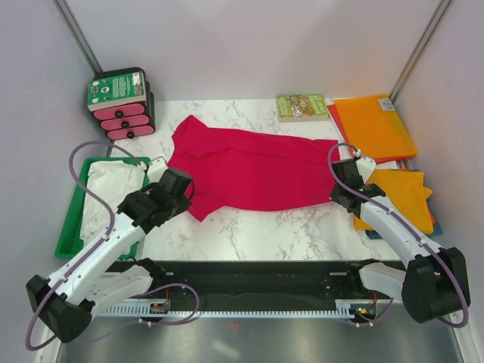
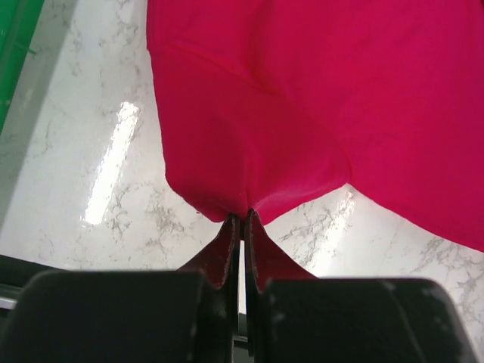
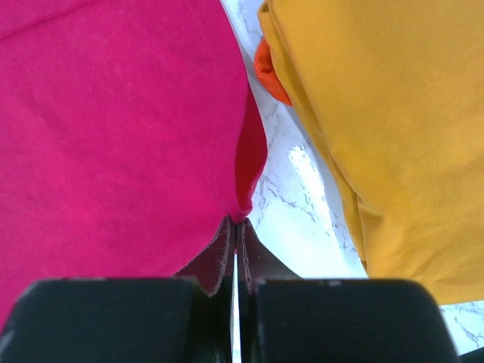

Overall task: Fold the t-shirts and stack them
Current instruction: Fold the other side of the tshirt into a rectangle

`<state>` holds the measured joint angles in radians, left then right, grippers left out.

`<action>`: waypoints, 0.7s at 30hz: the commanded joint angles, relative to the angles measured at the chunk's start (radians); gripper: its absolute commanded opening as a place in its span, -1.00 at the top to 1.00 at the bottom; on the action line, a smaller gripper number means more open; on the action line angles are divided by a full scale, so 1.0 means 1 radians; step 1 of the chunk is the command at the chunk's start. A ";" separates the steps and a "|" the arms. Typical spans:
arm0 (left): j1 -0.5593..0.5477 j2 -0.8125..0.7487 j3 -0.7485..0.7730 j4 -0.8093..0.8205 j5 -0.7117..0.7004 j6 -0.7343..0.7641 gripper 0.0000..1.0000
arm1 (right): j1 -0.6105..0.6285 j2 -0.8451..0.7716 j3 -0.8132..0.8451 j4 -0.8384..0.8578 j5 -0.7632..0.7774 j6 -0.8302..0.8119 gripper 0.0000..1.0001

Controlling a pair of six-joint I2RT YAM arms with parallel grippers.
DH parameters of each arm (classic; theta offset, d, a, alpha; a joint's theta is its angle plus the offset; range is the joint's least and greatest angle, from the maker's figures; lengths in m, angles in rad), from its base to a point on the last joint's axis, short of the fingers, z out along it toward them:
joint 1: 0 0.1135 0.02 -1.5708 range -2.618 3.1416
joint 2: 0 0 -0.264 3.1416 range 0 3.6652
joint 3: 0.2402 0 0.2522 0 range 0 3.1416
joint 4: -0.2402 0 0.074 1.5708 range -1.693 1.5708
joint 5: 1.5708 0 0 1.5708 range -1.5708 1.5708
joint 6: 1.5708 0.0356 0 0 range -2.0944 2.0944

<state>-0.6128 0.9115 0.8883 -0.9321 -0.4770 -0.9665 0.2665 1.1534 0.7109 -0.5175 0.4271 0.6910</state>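
Mid-frame, red t-shirt (image 1: 249,170) spread on counter (image 1: 249,227); left hand (image 2: 242,218) and right hand (image 3: 236,221) each clamped on an edge. Edges best lifted together, taut, for an even fold.

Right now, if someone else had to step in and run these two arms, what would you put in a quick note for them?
Left gripper: shut on the near-left corner of the red t-shirt.
Right gripper: shut on the same shirt's right edge.
Where things are: the red t-shirt lies spread out mid-table. The white t-shirt is crumpled in the green tray on the left.
Done: the far orange t-shirt lies flat and squared at the far right, apparently folded.
Left: fold the red one, the white one, and probably the looser near orange t-shirt, then stack them.
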 commanded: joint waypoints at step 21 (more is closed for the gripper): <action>0.177 0.542 0.400 0.269 -0.089 0.319 0.97 | -0.127 0.233 0.167 0.080 0.004 -0.005 1.00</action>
<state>-0.4484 1.3762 1.2079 -0.7292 -0.5255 -0.7242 0.1482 1.3464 0.8242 -0.4923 0.4210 0.6765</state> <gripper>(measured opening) 0.033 0.010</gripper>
